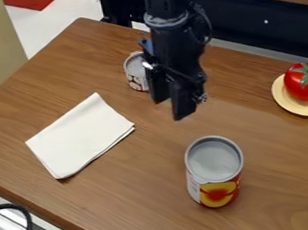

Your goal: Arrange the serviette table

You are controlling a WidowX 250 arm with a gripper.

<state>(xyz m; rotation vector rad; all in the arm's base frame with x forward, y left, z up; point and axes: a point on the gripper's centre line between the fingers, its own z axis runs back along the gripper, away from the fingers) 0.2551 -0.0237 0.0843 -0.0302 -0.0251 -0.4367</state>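
Because the folded serviette (81,135) lies on the bench (143,198), to the view's left of the jaws and somewhat lower, I judge that I must go sideways before any grasp. Its long axis slants from lower left to upper right, so one short edge faces the jaws, which stand apart, holding nothing.
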